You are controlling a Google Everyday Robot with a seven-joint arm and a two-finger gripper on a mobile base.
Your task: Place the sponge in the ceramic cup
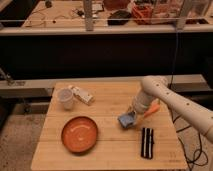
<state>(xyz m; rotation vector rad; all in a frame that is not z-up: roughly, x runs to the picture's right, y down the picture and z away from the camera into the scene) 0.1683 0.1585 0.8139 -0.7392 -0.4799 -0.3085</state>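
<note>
The blue-grey sponge [127, 121] is at the right-middle of the wooden table [107, 155], tilted, with one edge raised. My gripper [133, 115] comes down on it from the upper right at the end of the white arm [162, 95] and is shut on the sponge's upper edge. The white ceramic cup [65, 98] stands upright at the table's back left, well apart from the gripper. I cannot see anything inside the cup.
A round orange plate [79, 134] lies at the front left. A white-and-brown box [83, 95] sits right beside the cup. A black striped rectangular object [147, 142] lies at the front right. A small orange item [153, 109] rests just behind the gripper.
</note>
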